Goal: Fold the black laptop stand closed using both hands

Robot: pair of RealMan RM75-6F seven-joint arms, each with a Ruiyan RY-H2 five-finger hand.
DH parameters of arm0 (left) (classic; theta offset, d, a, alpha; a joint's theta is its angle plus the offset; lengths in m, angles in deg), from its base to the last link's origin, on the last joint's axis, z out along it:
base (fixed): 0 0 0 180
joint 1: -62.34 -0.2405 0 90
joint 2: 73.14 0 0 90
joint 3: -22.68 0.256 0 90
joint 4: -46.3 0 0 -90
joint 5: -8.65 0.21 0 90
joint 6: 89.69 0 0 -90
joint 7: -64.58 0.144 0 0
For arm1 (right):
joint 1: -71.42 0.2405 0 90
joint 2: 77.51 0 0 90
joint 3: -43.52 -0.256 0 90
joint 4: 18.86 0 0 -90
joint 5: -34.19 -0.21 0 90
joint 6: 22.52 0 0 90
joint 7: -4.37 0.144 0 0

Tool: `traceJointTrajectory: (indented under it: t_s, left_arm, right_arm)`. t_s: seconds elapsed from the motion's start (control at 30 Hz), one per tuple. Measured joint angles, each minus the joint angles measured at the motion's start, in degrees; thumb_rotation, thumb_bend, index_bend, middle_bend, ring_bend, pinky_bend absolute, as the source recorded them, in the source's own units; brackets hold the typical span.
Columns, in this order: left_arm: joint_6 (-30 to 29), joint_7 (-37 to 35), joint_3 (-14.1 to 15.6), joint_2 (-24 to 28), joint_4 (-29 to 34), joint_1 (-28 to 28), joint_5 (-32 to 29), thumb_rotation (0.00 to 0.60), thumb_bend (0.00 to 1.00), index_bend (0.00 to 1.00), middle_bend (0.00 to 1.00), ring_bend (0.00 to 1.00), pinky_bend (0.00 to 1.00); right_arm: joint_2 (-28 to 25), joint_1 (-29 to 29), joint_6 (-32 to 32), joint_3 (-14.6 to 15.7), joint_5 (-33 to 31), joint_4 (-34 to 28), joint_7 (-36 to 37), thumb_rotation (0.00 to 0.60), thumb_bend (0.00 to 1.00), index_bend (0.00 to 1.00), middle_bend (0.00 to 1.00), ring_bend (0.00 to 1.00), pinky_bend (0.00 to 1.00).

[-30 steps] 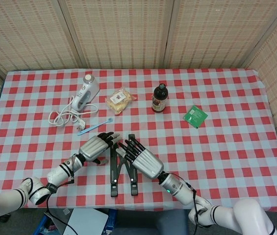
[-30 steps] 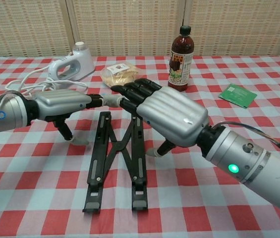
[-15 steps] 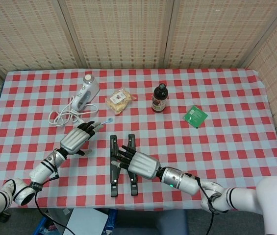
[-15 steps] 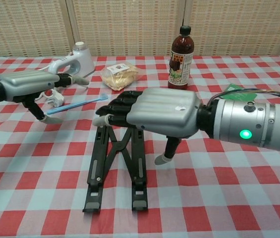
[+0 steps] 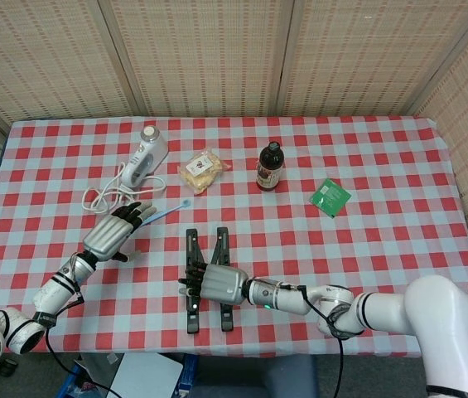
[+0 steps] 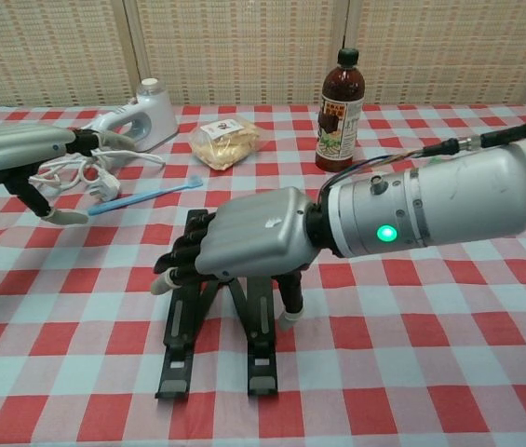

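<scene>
**While the right hand covered the stand**

Nearest, the laptop stand [image 6: 218, 335] lay on the tablecloth [image 6: 449, 326], its middle hidden under the right hand [image 6: 244, 244], fingers curled down; contact couldn't be told. Farther left, the left hand [image 5: 111, 232] hovered, fingers extended, holding nothing.

The right hand [image 5: 215, 283] lies across the stand [image 5: 193, 311] and blocks it from above; only the near feet and the far ends show free. To the left of the stand the cloth [image 5: 383, 240] is bare up to the left hand [image 5: 111, 235]. Behind, a toothbrush [image 5: 161, 214], a cord [image 5: 111, 196], a snack bag [image 5: 202, 169] and a bottle [image 5: 269, 167] stand in a row. The right side is open cloth up to a green packet [image 5: 330, 197].
</scene>
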Motion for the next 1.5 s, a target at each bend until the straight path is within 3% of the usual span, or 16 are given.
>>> traceJointTrajectory:
  t_s: [0.53, 0.73, 1.07, 1.3, 1.4, 1.5]
  left_arm:
    - [-0.6, -2.3, -0.1, 0.5, -1.0, -1.3, 0.4, 0.600, 0.25, 0.00, 0.00, 0.00, 0.14]
    - [-0.5, -2.8, -0.1, 0.3, -1.6, -1.6, 0.6, 0.600, 0.25, 0.00, 0.00, 0.00, 0.14]
    - [-0.4, -3.3, -0.1, -0.1, -2.1, -1.8, 1.1, 0.600, 0.25, 0.00, 0.00, 0.00, 0.14]
    - [-0.5, -2.9, -0.3, -0.1, -1.7, -1.8, 1.2, 0.600, 0.25, 0.00, 0.00, 0.00, 0.14]
    - [-0.3, -2.4, -0.5, 0.0, -1.2, -1.7, 1.1, 0.600, 0.25, 0.00, 0.00, 0.00, 0.14]
    - [-0.2, -1.8, -0.7, 0.2, -0.6, -1.7, 0.8, 0.600, 0.25, 0.00, 0.00, 0.00, 0.14]
  right_arm:
    - [1.3, 5.8, -5.8, 1.3, -1.1, 2.3, 1.1, 0.600, 0.01, 0.00, 0.01, 0.00, 0.00]
    - [1.9, 6.7, -6.8, 1.8, -2.3, 2.9, 1.1, 0.600, 0.07, 0.00, 0.11, 0.00, 0.00]
    - [2.6, 6.2, -2.1, 2.7, -1.5, 4.0, 2.4, 0.600, 0.18, 0.32, 0.39, 0.01, 0.00]
    - [3.0, 5.6, 2.0, 3.8, 0.1, 5.5, 4.3, 0.600, 0.24, 0.41, 0.45, 0.08, 0.00]
    - [3.0, 5.3, 3.7, 4.4, 1.0, 5.9, 5.1, 0.600, 0.23, 0.39, 0.39, 0.07, 0.00]
    - [2.7, 5.0, 4.1, 4.5, 0.8, 5.7, 5.1, 0.600, 0.13, 0.13, 0.15, 0.01, 0.00]
